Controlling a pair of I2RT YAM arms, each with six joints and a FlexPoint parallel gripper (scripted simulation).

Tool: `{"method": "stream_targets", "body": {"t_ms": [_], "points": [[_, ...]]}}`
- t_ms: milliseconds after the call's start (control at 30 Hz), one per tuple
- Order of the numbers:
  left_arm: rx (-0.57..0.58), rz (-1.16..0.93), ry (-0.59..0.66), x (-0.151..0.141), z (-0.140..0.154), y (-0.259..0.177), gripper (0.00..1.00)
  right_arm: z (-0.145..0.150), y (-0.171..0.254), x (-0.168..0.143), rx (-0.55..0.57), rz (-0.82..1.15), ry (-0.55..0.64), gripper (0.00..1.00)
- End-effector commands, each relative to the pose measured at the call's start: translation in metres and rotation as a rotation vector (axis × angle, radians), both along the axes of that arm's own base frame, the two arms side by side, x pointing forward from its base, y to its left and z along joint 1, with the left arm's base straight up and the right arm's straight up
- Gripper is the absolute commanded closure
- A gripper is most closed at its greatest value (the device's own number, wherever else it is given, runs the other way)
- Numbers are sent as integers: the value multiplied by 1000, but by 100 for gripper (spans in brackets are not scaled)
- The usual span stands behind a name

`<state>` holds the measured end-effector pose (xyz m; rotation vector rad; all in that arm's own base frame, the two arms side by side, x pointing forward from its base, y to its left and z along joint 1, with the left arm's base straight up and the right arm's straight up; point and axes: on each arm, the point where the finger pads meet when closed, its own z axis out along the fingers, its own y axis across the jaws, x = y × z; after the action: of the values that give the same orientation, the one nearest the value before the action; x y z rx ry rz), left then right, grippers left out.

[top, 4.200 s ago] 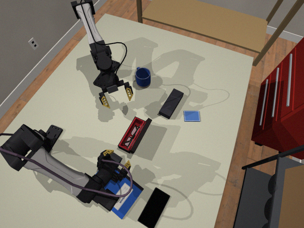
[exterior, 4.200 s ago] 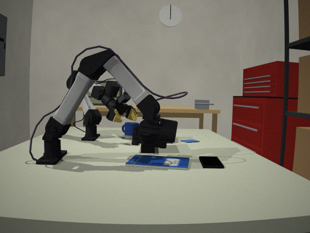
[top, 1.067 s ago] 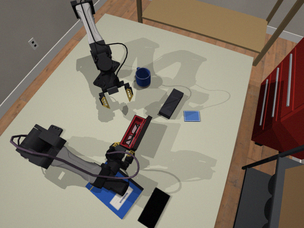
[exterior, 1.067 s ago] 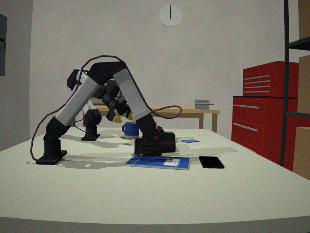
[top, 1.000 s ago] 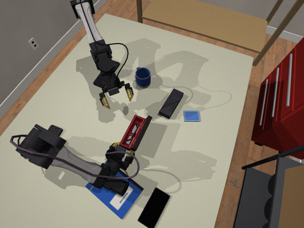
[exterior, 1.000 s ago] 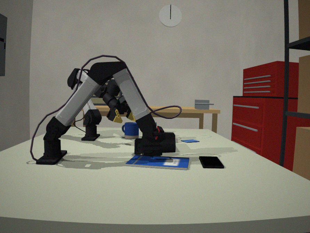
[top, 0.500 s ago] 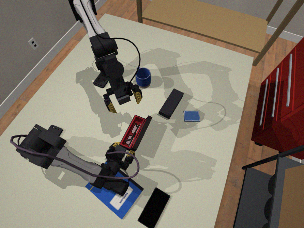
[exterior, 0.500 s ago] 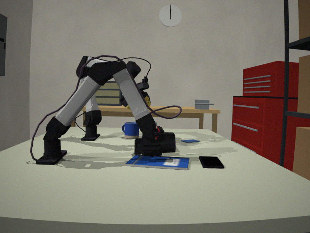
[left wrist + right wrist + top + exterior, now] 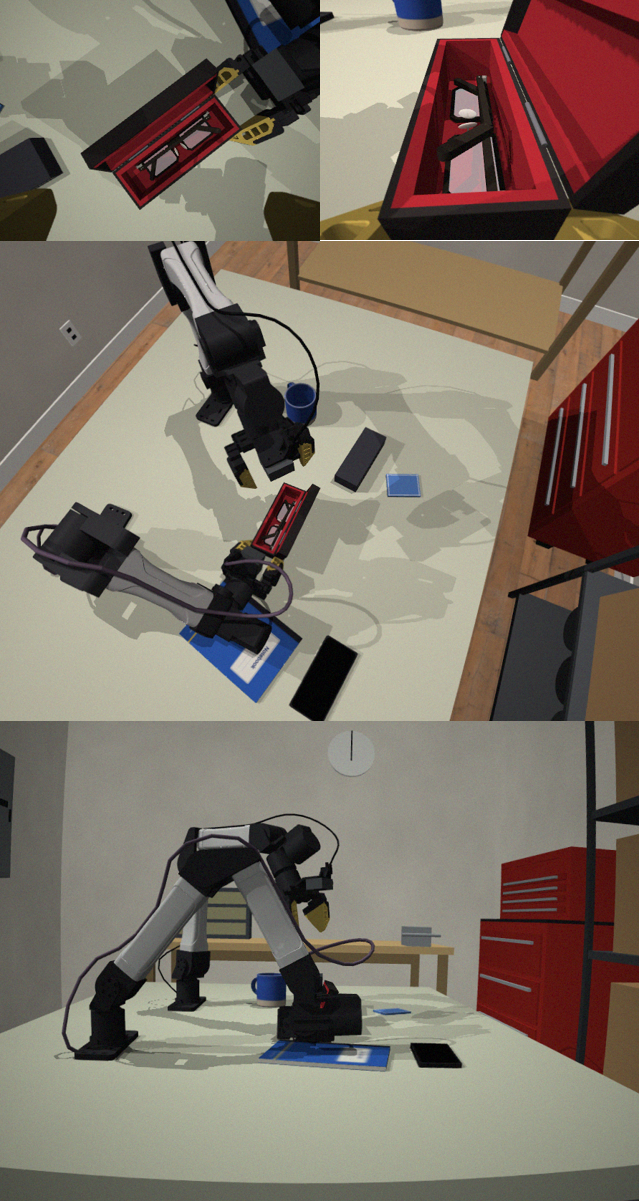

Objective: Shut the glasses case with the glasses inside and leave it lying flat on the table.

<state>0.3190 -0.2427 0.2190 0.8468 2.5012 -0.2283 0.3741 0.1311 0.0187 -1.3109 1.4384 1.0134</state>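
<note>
The glasses case (image 9: pixel 285 489) (image 9: pixel 233 127) (image 9: pixel 474 219) is black outside and red inside, its base held just above the table. Its lid (image 9: pixel 304 515) (image 9: pixel 148 112) (image 9: pixel 586 79) stands open, tilted back on the hinge side. The dark-framed glasses (image 9: pixel 280 520) (image 9: pixel 176 141) (image 9: pixel 485 104) lie inside the base with their temples folded. My right gripper (image 9: pixel 258 554) (image 9: pixel 476 204) is shut on the base's near end, one finger on each long side. My left gripper (image 9: pixel 278 473) (image 9: pixel 308 921) (image 9: pixel 161 200) is open and empty, raised above and beyond the far end. The right arm mostly hides the case in the exterior view.
A blue notebook (image 9: pixel 256 687) (image 9: pixel 304 1054) lies under the right wrist, a black phone (image 9: pixel 324 677) (image 9: pixel 435 1055) beside it. A blue mug (image 9: pixel 299 411) (image 9: pixel 272 988) stands near the left arm. A dark box (image 9: pixel 359 459) (image 9: pixel 21 167) and blue card (image 9: pixel 403 485) (image 9: pixel 391 1011) lie beyond the lid side.
</note>
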Motion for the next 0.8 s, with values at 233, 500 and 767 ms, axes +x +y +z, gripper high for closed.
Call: {"method": "stream_targets", "body": {"t_ms": [233, 500, 767], "points": [[40, 24, 44, 14, 7, -3, 0, 2, 0, -2, -12, -2, -1, 50], [40, 24, 44, 14, 6, -3, 0, 2, 0, -2, -12, -2, -1, 50], [45, 12, 56, 10, 2, -3, 0, 2, 0, -2, -12, -2, -1, 50]]}}
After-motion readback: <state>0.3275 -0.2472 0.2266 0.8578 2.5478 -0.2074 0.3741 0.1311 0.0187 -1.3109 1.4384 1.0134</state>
